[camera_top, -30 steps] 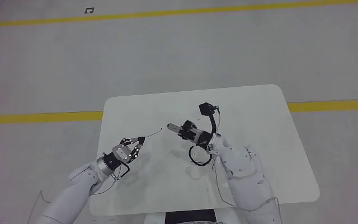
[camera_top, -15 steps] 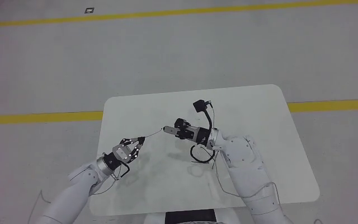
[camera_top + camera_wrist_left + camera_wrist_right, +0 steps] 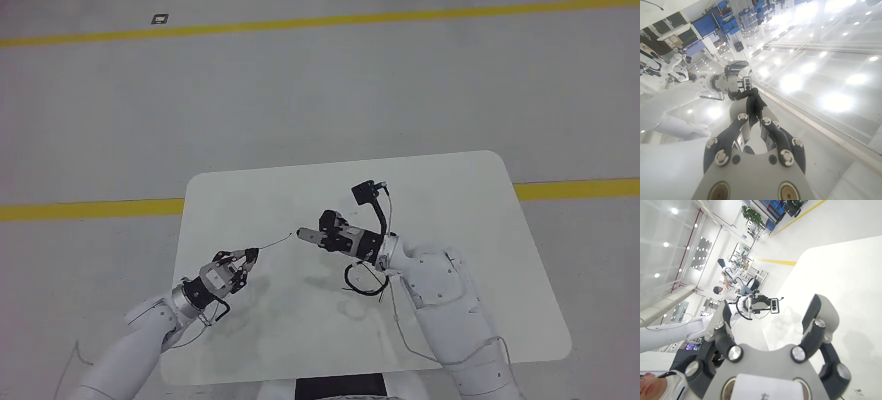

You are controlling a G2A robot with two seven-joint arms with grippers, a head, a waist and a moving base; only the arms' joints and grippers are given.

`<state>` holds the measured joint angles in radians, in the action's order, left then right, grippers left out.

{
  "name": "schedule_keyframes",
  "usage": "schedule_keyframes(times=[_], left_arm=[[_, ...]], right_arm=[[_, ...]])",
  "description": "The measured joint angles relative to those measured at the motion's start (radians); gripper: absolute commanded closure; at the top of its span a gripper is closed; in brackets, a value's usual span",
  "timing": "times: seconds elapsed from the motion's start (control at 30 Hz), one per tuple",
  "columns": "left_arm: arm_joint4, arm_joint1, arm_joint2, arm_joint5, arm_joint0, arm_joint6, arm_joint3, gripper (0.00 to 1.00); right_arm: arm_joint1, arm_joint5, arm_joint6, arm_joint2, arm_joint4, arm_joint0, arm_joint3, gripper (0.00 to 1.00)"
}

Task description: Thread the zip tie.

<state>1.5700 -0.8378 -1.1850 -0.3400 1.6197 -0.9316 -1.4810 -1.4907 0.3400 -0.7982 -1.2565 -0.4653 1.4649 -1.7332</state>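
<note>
Pinching zip tie (image 3: pixel 270 242) in left jaws | tip beside parted right jaws

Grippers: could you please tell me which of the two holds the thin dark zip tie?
The left gripper, shut on the thin dark zip tie; the right gripper is open.

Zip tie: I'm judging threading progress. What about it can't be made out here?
Zip tie head and slot: too small, top view.
Whether its tip meets the right gripper: too thin to tell, top view.
Where it is held: hidden between the left gripper's shut fingertips, left wrist view.
</note>
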Motion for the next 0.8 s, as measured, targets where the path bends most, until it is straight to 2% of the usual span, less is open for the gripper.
schedule_keyframes(times=[0.3,0.43,0.67,0.8], left_arm=[[0.000,0.041,0.017,0.000,-0.029,-0.074,0.033,1.00],[0.000,0.057,0.031,0.000,-0.045,-0.086,0.032,1.00],[0.000,0.057,0.031,0.000,-0.046,-0.084,0.031,1.00],[0.000,0.049,0.033,0.000,-0.045,-0.068,0.030,1.00]], right_arm=[[0.075,0.000,0.019,0.098,-0.044,-0.043,-0.019,0.00],[0.076,0.000,0.020,0.099,-0.045,-0.044,-0.018,0.00],[0.077,0.000,0.024,0.101,-0.048,-0.044,-0.019,0.00],[0.093,0.000,0.049,0.138,-0.074,-0.075,-0.034,0.00]])
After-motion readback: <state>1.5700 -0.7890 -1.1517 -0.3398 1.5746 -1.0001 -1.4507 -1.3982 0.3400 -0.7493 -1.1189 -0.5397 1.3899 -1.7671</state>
